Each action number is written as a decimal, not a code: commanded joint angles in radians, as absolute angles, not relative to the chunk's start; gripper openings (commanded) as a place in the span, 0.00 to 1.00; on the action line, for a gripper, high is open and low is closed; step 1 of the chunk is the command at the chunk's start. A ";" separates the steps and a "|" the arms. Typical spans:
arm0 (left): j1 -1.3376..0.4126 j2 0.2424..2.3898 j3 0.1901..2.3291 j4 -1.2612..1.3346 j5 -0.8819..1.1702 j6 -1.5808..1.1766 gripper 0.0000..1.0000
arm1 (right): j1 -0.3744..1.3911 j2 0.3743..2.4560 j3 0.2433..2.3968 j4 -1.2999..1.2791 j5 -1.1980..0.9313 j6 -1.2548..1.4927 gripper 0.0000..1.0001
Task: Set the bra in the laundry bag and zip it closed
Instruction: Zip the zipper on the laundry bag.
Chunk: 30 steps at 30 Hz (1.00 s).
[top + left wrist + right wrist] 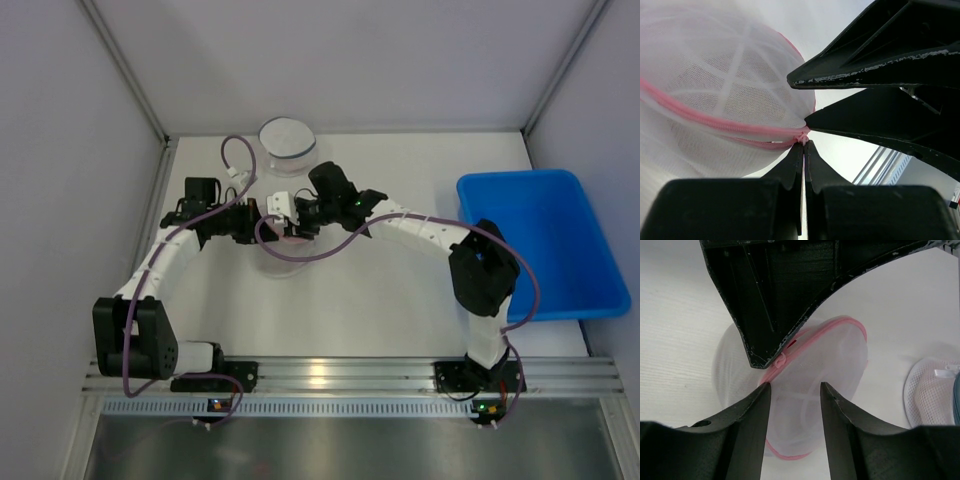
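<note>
The laundry bag [285, 262] is white mesh with a pink zipper, held up above mid-table. It fills the left wrist view [715, 75] and sits under the right fingers [835, 360]. My left gripper [268, 228] [804, 145] is shut on the pink zipper pull [803, 136], which also shows in the right wrist view [781, 360]. My right gripper [295, 225] [795, 385] is open just above the bag, facing the left one. Its fingers [875, 65] show in the left wrist view. Pale bands show through the mesh; I cannot tell whether they are the bra.
A round white mesh item with a dark rim [287, 140] lies at the back of the table and also shows in the right wrist view [932, 390]. A blue bin [560, 250] stands at the right. Grey walls enclose the table.
</note>
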<state>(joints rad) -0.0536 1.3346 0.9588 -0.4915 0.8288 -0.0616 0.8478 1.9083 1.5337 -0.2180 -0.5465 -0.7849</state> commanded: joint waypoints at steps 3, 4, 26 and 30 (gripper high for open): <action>-0.057 1.319 0.969 -0.460 0.827 -0.063 0.00 | 0.844 1.887 1.566 -0.232 -0.581 -0.773 0.45; -0.057 1.322 0.971 -0.459 0.828 -0.064 0.00 | 0.842 1.872 1.568 -0.238 -0.581 -0.764 0.46; -0.057 1.315 0.980 -0.456 0.857 -0.101 0.00 | 0.861 1.931 1.609 -0.268 -0.497 -0.684 0.42; -0.057 1.312 0.983 -0.456 0.850 -0.115 0.00 | 0.858 1.933 1.602 -0.270 -0.495 -0.686 0.40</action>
